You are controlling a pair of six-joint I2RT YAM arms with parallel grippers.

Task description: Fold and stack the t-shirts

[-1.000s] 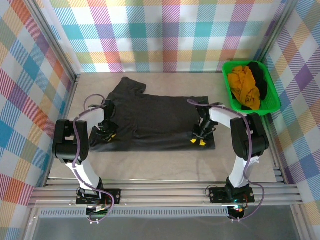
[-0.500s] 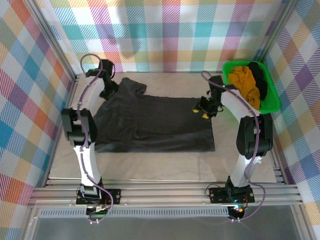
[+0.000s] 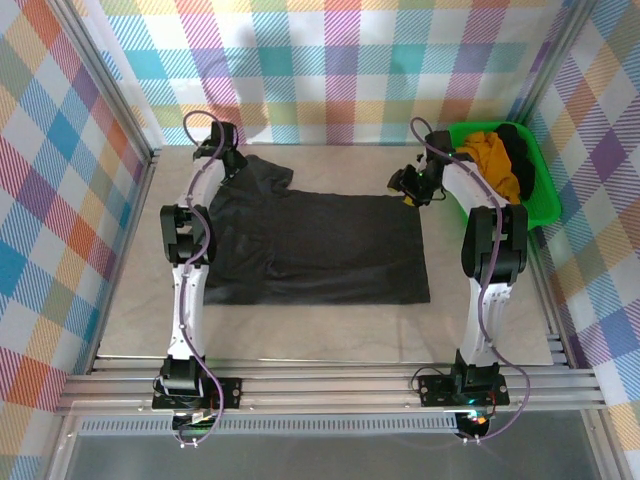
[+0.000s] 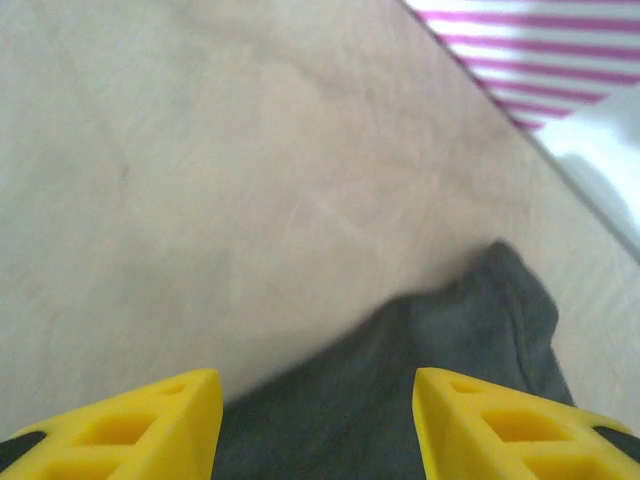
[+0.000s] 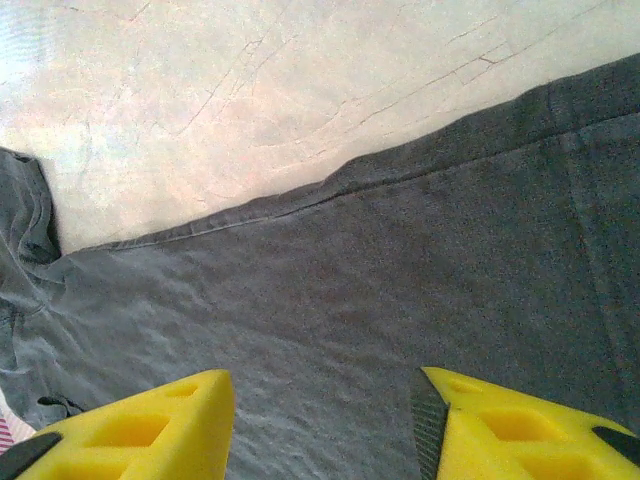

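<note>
A charcoal-black t-shirt (image 3: 320,250) lies flat in a rough rectangle in the middle of the table, with one sleeve (image 3: 262,172) sticking out at the far left. My left gripper (image 3: 228,163) hovers at that sleeve, open; in the left wrist view the left gripper (image 4: 318,400) has dark fabric (image 4: 450,330) under its empty gap. My right gripper (image 3: 408,186) is at the shirt's far right corner, open; in the right wrist view the right gripper (image 5: 322,400) is over the shirt's hem (image 5: 300,200). A mustard-yellow t-shirt (image 3: 487,165) and a black one (image 3: 520,150) lie crumpled in the basket.
The bright green basket (image 3: 545,205) stands at the far right, close behind my right arm. Checked cloth walls and metal posts enclose the table on three sides. Bare tabletop (image 3: 320,335) runs along the near edge in front of the shirt.
Both arms have swung from the near part of the shirt out to its far edge. Both grippers have opened wider. The shirt's far right corner now lies flat.
</note>
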